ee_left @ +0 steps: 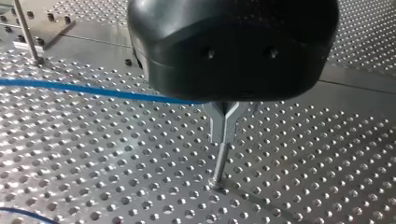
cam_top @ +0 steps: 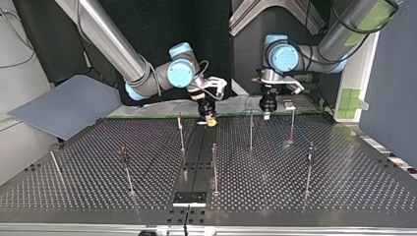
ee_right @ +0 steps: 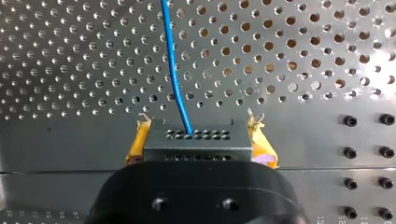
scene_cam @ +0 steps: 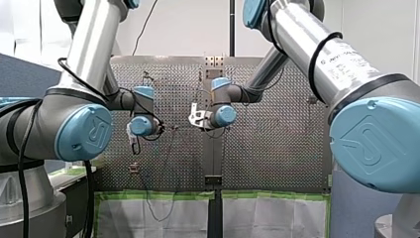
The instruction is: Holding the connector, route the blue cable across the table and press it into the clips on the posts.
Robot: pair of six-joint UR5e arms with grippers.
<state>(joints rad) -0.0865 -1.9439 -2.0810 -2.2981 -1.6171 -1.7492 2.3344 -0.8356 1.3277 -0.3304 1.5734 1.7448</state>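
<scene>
My right end effector (cam_top: 210, 121) hung low over the far edge of the bench (cam_top: 344, 182) in the top view, near the middle strip. Its two yellow pads (ee_right: 264, 149) were pressed against the two sides of the grey connector (ee_right: 196, 140) and gripped it firmly. The blue cable (ee_right: 172, 70) came out from one hole in the face of the connector and ran ahead over the perforated plate.

My left end effector (ee_left: 223, 135) stood at the top view's right, also near the far edge. Its metal fingers were drawn together at the tips, directly above a thin post (ee_left: 219, 163). In the left wrist view the cable passed over the bench and went out of sight behind the black body, so I could not tell if the fingers had it between them.
</scene>
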